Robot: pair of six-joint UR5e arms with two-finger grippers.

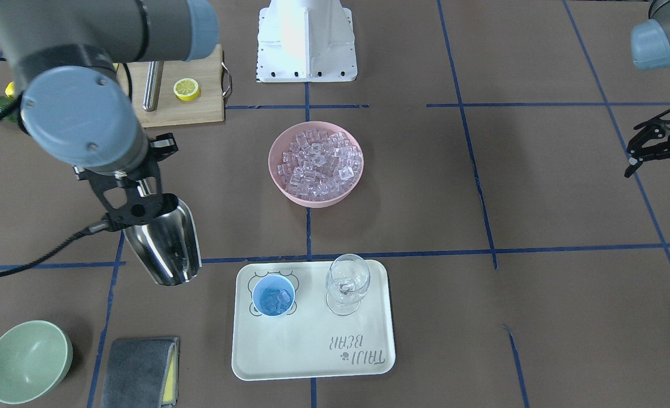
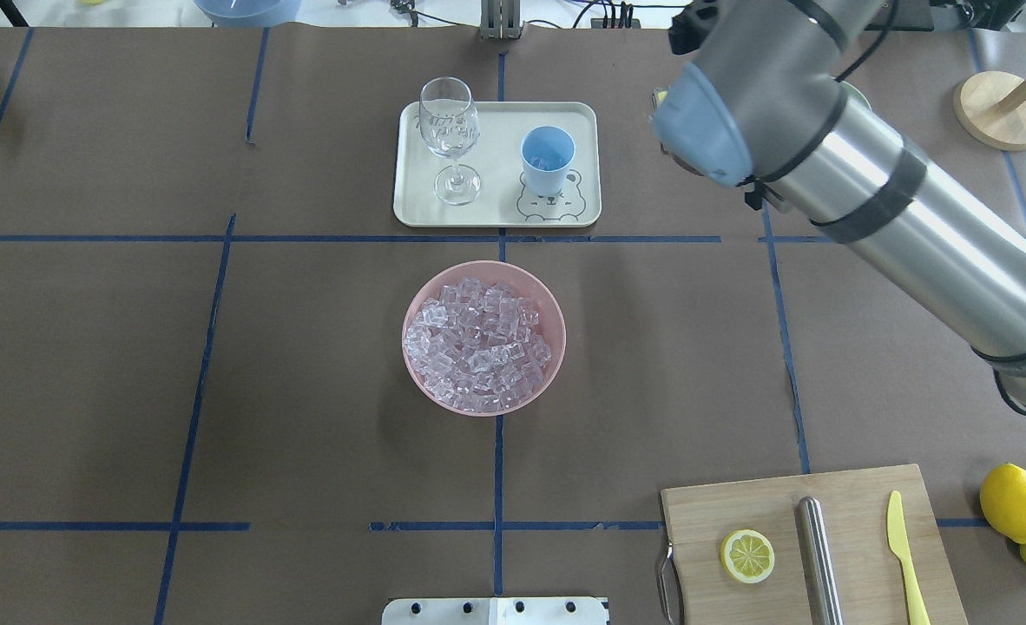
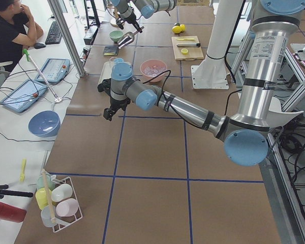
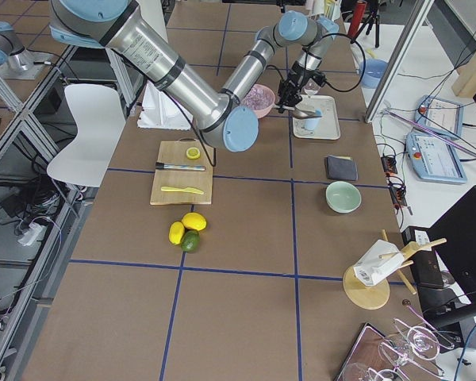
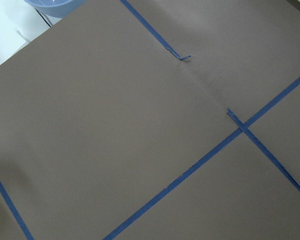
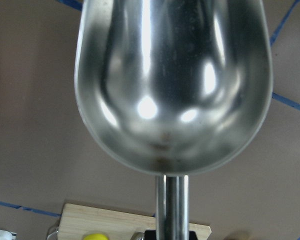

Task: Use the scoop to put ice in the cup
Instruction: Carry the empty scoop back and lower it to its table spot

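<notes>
With the empty scoop clamped in the right tool at ten o'clock of the cup in the front-facing view, ice from the pink bowl at one o'clock could be spilled onto the tray or tabletop if tipped hastily over the narrow rim; the left tool is open and empty.

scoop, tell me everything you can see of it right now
The scoop is shiny stainless steel, with a deep rounded trough and a thin straight handle. The right pincer is shut on the handle. The trough is empty in the right wrist view. It hangs beside the tray, near the cup, open end pointing away from the robot, apparently off the table.
</notes>
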